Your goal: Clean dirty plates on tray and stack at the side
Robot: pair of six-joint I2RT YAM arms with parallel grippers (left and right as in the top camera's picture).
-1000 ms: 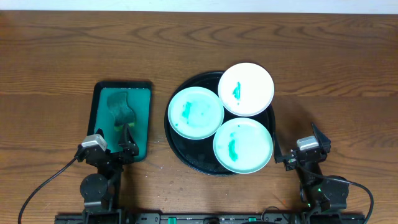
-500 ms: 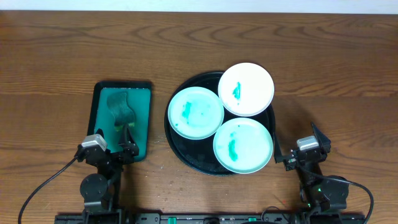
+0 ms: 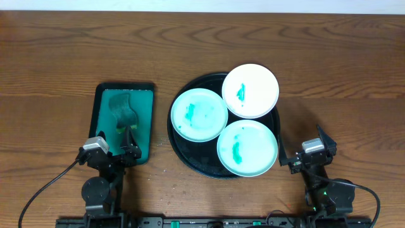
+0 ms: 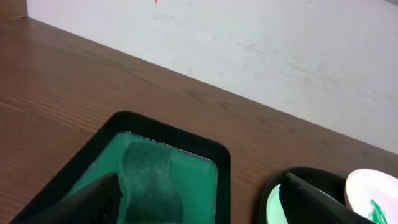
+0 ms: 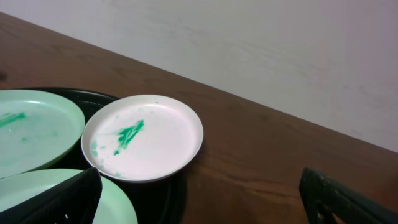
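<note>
The round black tray holds three dirty plates with green smears: a pale mint one on the left, a white one at the back right, overhanging the rim, and a mint one in front. The white plate also shows in the right wrist view. My left gripper is open and empty over the front of the green rectangular tray. My right gripper is open and empty, right of the black tray near the front edge.
The green rectangular tray with a black rim holds a dark sponge, also seen in the left wrist view. Bare wooden table lies behind and to the right of the trays. A white wall backs the table.
</note>
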